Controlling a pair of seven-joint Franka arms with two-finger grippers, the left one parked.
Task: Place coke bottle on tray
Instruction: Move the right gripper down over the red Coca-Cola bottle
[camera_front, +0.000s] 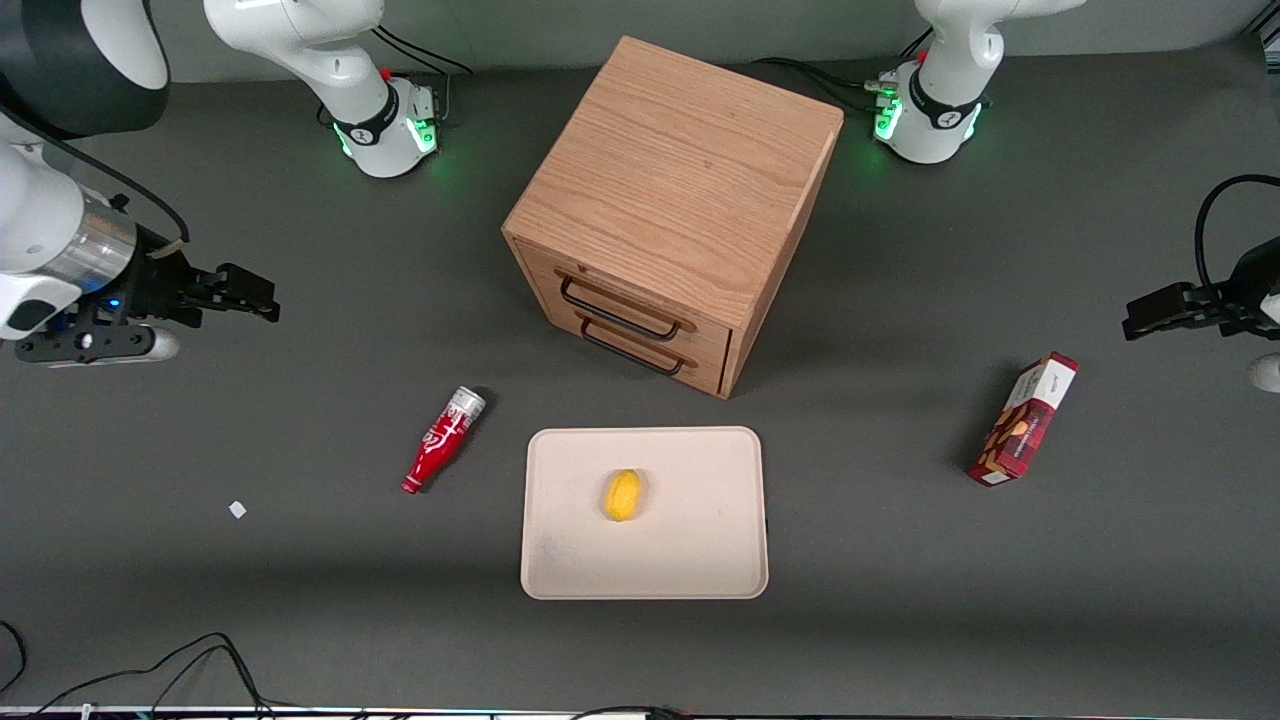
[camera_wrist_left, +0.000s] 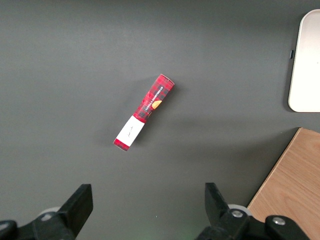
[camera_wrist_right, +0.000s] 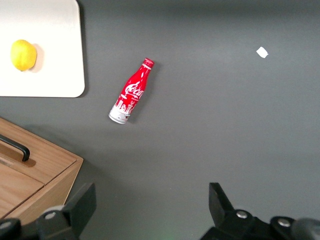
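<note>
The right arm's gripper (camera_front: 262, 298) hangs above the dark table (camera_front: 900, 560) at the working arm's end, its jaws spread apart and holding nothing. The coke bottle (camera_front: 443, 440) lies on its side on the table just beside the tray (camera_front: 690, 560), not touching it. A yellow lemon (camera_front: 622, 495) rests on the tray. The wooden drawer cabinet (camera_front: 670, 200) stands farther from the front camera, and a snack box (camera_front: 1023, 419) sits toward the parked arm's end.

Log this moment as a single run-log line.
gripper: open, raised at working arm's end | red coke bottle: lying on table beside tray | cream tray: holds yellow lemon | placement: not yet done
</note>
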